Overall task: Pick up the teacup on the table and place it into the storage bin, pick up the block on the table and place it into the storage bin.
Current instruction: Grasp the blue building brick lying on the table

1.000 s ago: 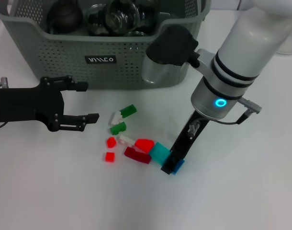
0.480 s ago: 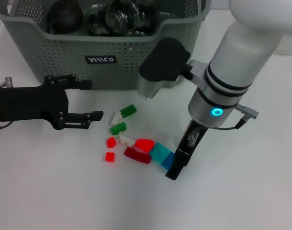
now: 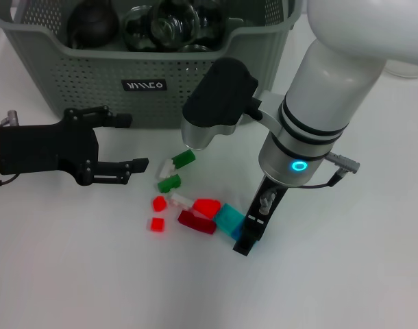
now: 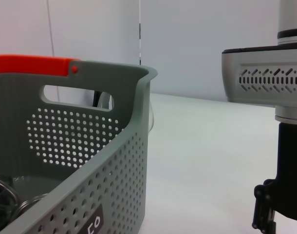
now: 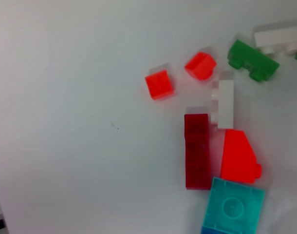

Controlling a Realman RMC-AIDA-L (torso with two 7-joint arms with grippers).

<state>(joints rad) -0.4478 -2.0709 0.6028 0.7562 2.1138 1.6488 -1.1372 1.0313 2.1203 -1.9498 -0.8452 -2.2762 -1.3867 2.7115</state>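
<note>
Glass teacups [image 3: 169,24] already lie inside the storage bin [image 3: 92,82] at the table's far edge. Blocks [image 3: 197,212] remain on the table; the right gripper [image 3: 249,236] stands at the teal block [image 3: 229,218], grip unclear, while the left gripper [image 3: 123,144] waits open, empty.

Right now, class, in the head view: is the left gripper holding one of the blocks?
No. The left gripper hangs open and empty above the table, apart from the blocks, which lie loose in front of the storage bin.

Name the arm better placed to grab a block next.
Right, probably. The right gripper is down at the table beside the teal block, at the edge of the pile; the left gripper hovers open off to the side, near the storage bin.
</note>
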